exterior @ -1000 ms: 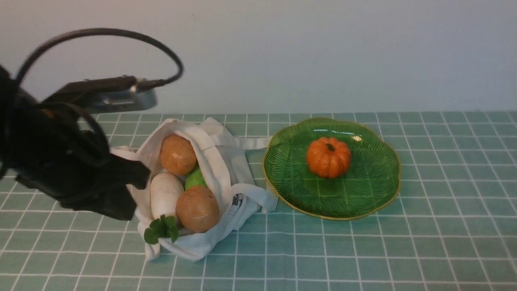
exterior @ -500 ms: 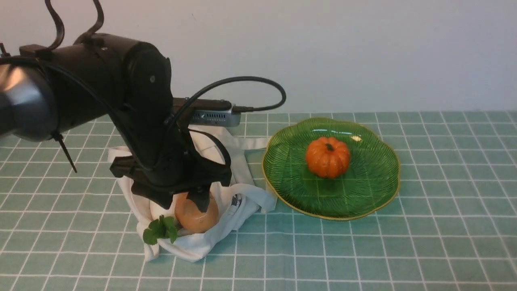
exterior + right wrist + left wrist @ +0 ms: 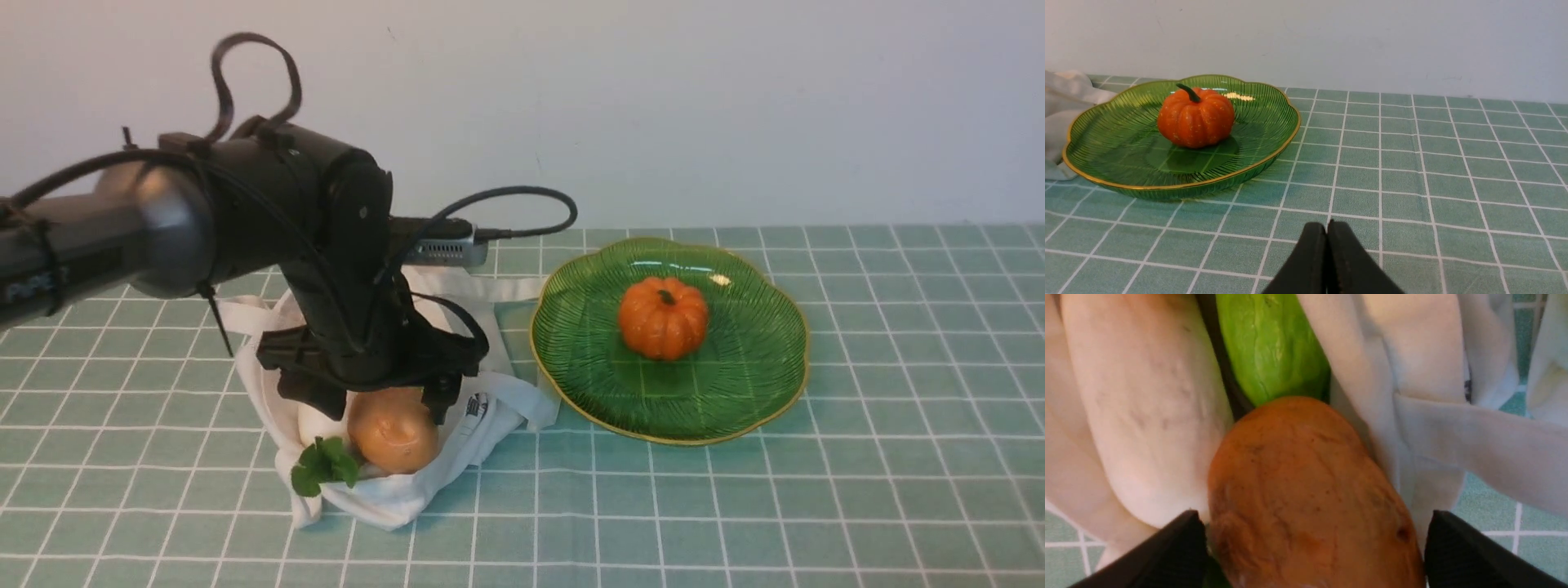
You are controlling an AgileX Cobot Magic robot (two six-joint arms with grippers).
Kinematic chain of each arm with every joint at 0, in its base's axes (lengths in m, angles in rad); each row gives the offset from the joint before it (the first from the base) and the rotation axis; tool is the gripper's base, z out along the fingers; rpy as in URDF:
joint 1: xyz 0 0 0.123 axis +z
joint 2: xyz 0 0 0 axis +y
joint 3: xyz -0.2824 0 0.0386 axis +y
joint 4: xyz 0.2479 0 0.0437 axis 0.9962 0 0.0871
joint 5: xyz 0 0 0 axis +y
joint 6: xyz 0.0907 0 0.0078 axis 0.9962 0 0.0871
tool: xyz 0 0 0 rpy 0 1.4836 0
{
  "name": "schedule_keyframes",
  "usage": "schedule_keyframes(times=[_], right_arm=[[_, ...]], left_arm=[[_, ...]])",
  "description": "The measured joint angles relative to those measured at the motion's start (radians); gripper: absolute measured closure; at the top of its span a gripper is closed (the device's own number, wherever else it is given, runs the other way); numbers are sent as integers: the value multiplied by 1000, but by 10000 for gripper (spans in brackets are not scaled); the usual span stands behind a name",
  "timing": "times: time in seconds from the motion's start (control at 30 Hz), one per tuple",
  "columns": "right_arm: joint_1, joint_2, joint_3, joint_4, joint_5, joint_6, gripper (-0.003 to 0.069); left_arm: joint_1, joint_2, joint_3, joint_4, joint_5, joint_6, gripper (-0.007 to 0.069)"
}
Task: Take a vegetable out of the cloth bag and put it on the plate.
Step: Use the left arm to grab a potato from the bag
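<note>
Potato (image 3: 396, 437): brown, oval, lying in the near part of the cloth bag's (image 3: 388, 500) mouth. Left gripper (image 3: 384, 402) over it, coming in from about 10 o'clock; jaws wide, one finger to each side of the potato. Contact between fingers and potato: cannot tell.

Neighbours, front view, clock centred on potato: white vegetable (image 3: 317, 422) at 9 o'clock, partly hidden by the gripper; leafy green sprig (image 3: 325, 465) at 8 o'clock, by the bag's edge; black printed label (image 3: 476, 408) at about 2 o'clock, on the bag's cloth. Left wrist view adds a bright green vegetable (image 3: 1274, 347) just beside the potato, partly covered by a fold of the bag.

Farther out: green plate (image 3: 735, 392), scalloped, gold-rimmed, between 2 and 3 o'clock from the potato. Small orange pumpkin (image 3: 663, 318) rests on it, stem up. A bag strap (image 3: 510, 290) reaches the plate's rim at about 10 o'clock.

Right gripper (image 3: 1327, 226): seen in its wrist view, fingertips together, nothing between. Surface: green checked tablecloth (image 3: 857, 490).
</note>
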Motion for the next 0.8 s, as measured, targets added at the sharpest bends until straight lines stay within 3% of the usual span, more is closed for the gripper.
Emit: schedule_keyframes(times=[0.2,0.47,0.7,0.8], right_arm=[[0,0,0,0,0,0,673],[0,0,0,0,0,0,673],[0,0,0,0,0,0,673],[0,0,0,0,0,0,673]], left_arm=[[-1,35,-1,2,26,3,60],[-1,-38,-91,110,239,48,60],[-1,-213,-144,135,265,93,60],[-1,-282,-149,84,254,92,60]])
